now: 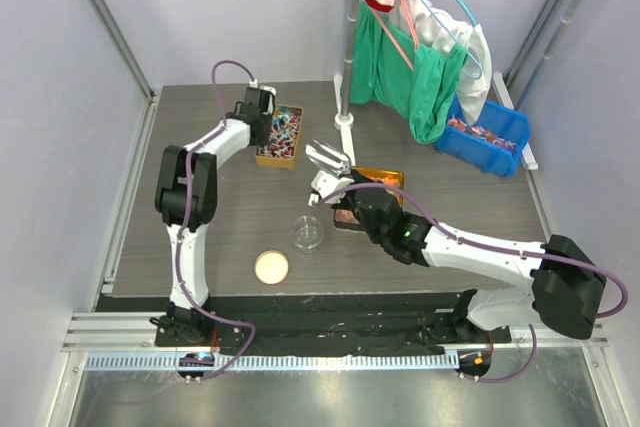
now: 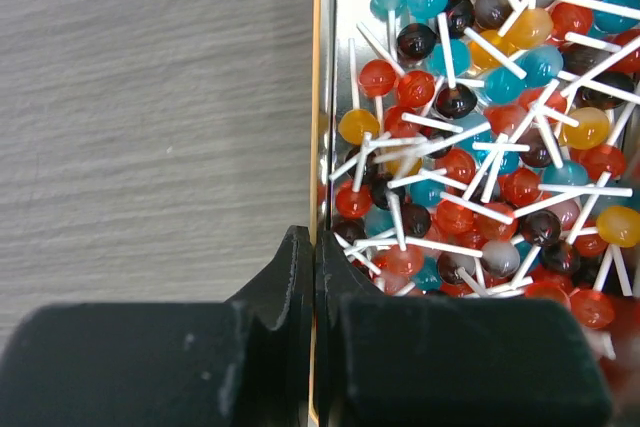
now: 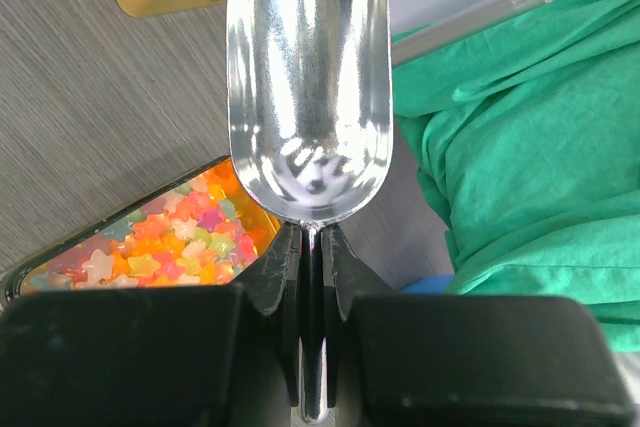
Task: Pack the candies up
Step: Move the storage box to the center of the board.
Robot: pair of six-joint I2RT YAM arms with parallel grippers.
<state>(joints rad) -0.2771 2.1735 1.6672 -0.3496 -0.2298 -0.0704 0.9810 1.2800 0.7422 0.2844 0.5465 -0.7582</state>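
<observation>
The wrapped candies point(image 1: 478, 133) lie in a blue bin point(image 1: 510, 119) at the back right, far from both grippers. My right gripper point(image 1: 337, 187) point(image 3: 311, 234) is shut on the handle of a shiny metal scoop point(image 1: 328, 156) point(image 3: 308, 77). The scoop is empty and held above the table, by the back left corner of a tray of star jellies point(image 1: 392, 175) point(image 3: 150, 237). My left gripper point(image 1: 257, 113) point(image 2: 315, 243) is shut on the left wall of a gold tray point(image 1: 269, 158) point(image 2: 317, 67) filled with lollipops point(image 2: 470, 137).
A clear round cup point(image 1: 307, 233) stands open at mid-table, with its round lid point(image 1: 271, 267) lying to its front left. A white stand with a pole point(image 1: 345, 97) holds hangers and green cloth point(image 1: 420, 82) point(image 3: 520, 147) behind the trays.
</observation>
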